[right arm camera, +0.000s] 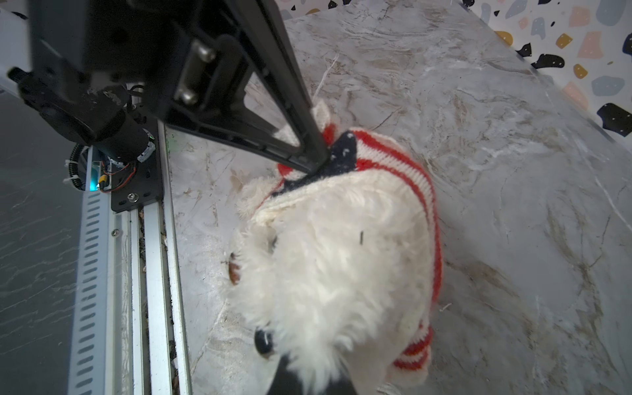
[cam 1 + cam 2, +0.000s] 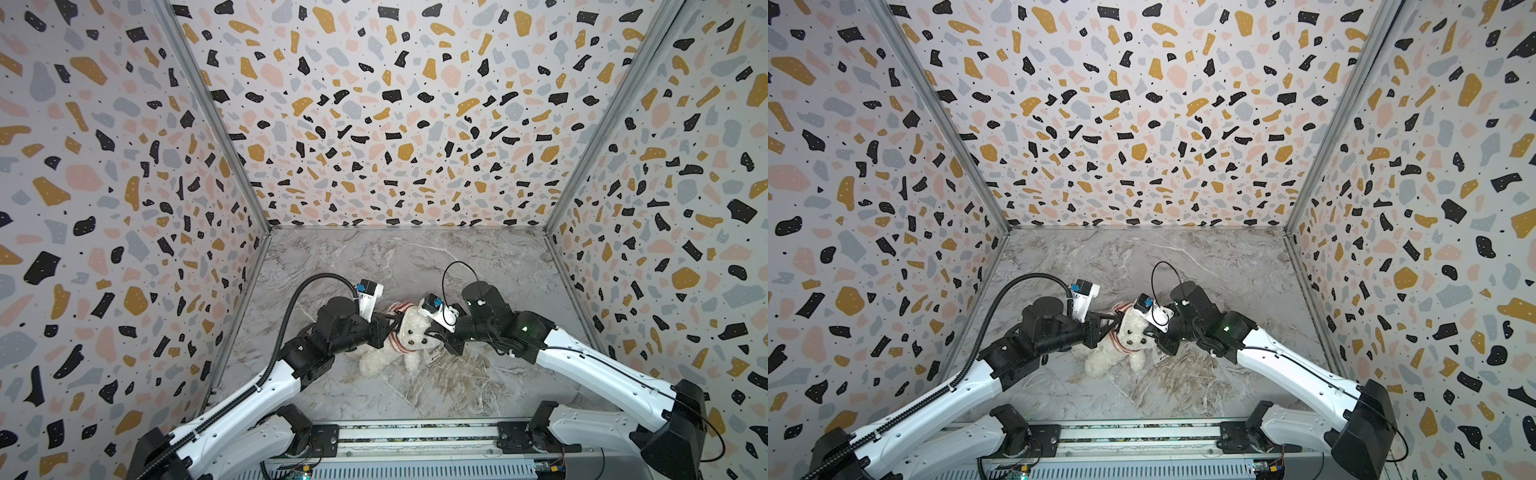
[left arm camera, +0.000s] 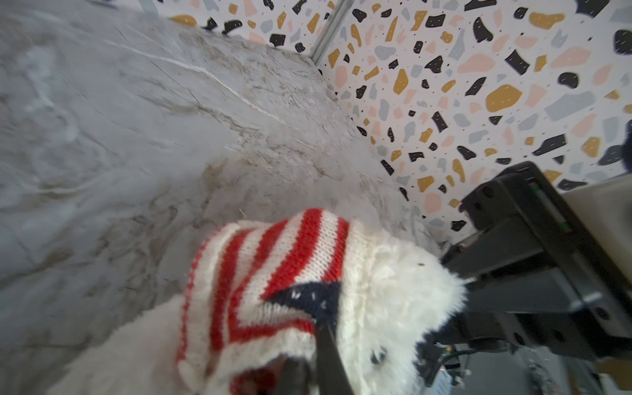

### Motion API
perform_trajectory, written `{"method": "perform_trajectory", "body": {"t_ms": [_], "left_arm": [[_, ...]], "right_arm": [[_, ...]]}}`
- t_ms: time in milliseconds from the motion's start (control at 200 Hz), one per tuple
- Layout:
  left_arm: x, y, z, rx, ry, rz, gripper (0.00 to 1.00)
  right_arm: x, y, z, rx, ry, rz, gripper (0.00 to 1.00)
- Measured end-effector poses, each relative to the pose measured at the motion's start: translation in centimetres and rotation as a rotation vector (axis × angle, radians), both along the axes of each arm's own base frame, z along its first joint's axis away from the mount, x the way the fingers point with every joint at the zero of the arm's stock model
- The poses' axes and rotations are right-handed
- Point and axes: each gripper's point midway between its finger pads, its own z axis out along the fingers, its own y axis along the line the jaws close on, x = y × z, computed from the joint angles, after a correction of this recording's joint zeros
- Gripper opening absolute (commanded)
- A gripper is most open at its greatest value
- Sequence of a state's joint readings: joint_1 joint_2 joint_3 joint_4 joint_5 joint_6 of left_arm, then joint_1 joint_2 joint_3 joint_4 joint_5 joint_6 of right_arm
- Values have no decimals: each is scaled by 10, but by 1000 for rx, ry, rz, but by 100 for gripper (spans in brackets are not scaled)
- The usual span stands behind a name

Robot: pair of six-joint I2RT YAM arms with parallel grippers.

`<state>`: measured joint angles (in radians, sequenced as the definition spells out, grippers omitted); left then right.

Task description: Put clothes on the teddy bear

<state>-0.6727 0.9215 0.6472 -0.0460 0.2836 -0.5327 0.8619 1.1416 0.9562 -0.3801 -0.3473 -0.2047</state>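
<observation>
The fingers of the left gripper (image 1: pixel 319 161) are pressed together on the knitted sweater (image 3: pixel 273 260), and they pinch it at the navy patch with white dots (image 3: pixel 311 297), right at the cream collar edge. The right gripper (image 1: pixel 313 383) is closed too. In its own wrist view the two dark tips sit in white fluff beside one eye, so it seems to nip the fur on the head of the teddy bear (image 2: pixel 411 336), but this view is too near to be sure. The red-and-white sweater lies around the bear's neck and upper body, at the left arm's side of the head. The face is free and looks upward, both dark eyes show in both top views. The bear lies on its back, with the head toward the right arm and the two legs (image 2: pixel 370 365) toward the left side and a little toward the robot's base, so its long axis runs mostly from right to left. It lies about in the middle of the marble tabletop (image 2: pixel 374 257), between the two arms. The far half of the tabletop is bare, and there is also bare surface between the legs and the metal rail (image 2: pixel 415 432) at the near edge. Terrazzo-pattern walls (image 2: pixel 124 208) close the left, right and far sides.
</observation>
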Motion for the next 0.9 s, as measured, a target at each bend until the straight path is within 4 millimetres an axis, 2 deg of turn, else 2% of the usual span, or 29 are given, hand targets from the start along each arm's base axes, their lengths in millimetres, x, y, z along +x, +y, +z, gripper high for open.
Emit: {"method": "perform_trajectory", "body": {"t_ms": [155, 320, 496, 661, 766, 901], "left_arm": [[12, 9, 15, -15, -27, 79, 0], [26, 31, 30, -72, -20, 183, 0], [31, 45, 27, -96, 30, 238, 0], [31, 44, 25, -117, 62, 233, 0], [23, 34, 35, -169, 51, 158, 0], [17, 37, 43, -175, 20, 149, 0]], "right_arm": [[-11, 7, 1, -8, -33, 43, 0], [-27, 17, -7, -64, -93, 106, 0], [-38, 26, -5, -80, -159, 153, 0], [-48, 29, -1, -87, -214, 182, 0], [-52, 31, -8, -119, -205, 201, 0], [-55, 37, -15, -155, -216, 217, 0]]}}
